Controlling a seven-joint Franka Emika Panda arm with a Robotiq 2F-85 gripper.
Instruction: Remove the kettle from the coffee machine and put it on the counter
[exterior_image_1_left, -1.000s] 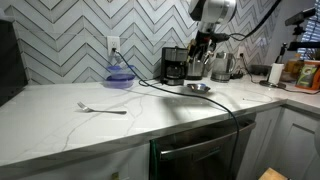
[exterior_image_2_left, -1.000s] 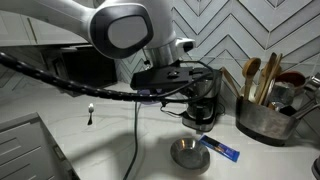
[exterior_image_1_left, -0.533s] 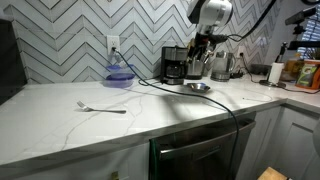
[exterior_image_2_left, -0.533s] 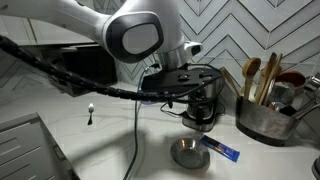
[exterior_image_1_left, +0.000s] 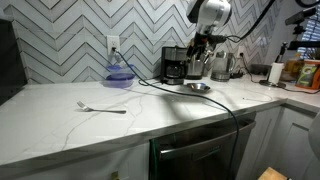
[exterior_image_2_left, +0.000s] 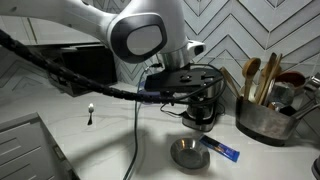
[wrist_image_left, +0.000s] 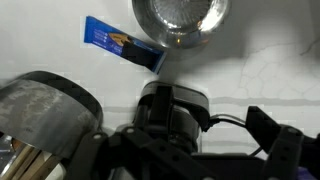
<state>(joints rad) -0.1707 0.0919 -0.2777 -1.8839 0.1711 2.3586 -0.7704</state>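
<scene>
**Inspector:** Position of the kettle?

**Assistant:** In an exterior view the kettle (exterior_image_2_left: 201, 119) sits to the right of the coffee machine (exterior_image_1_left: 173, 64). The machine stands at the back of the table (exterior_image_1_left: 90, 125), against the chevron-tiled wall. The kettle is on the open table surface.

**Inspector:** The gripper?

**Assistant:** The gripper (wrist_image_left: 178, 128) is at the coffee machine. In the wrist view a dark rounded body fills the space directly ahead of it. I cannot tell whether that body is the kettle or the machine's top.

**Inspector:** State of the fingers?

**Assistant:** The fingers (wrist_image_left: 272, 134) appear spread, with one dark prong on each side of that body. I cannot tell whether they touch it.

**Inspector:** Surroundings?

**Assistant:** A small steel bowl (exterior_image_2_left: 187, 153) stands on the table just in front of the machine, with a blue packet (exterior_image_2_left: 222, 150) just beside it. A steel utensil holder (exterior_image_2_left: 262, 118) with wooden spoons (exterior_image_2_left: 254, 78) stands beside the machine. Well apart along the table lies a fork (exterior_image_1_left: 103, 108). A purple bowl (exterior_image_1_left: 120, 75) sits near the wall outlet (exterior_image_1_left: 113, 45). A thin black cable (exterior_image_2_left: 136, 130) runs from the wall outlet across the table.
</scene>
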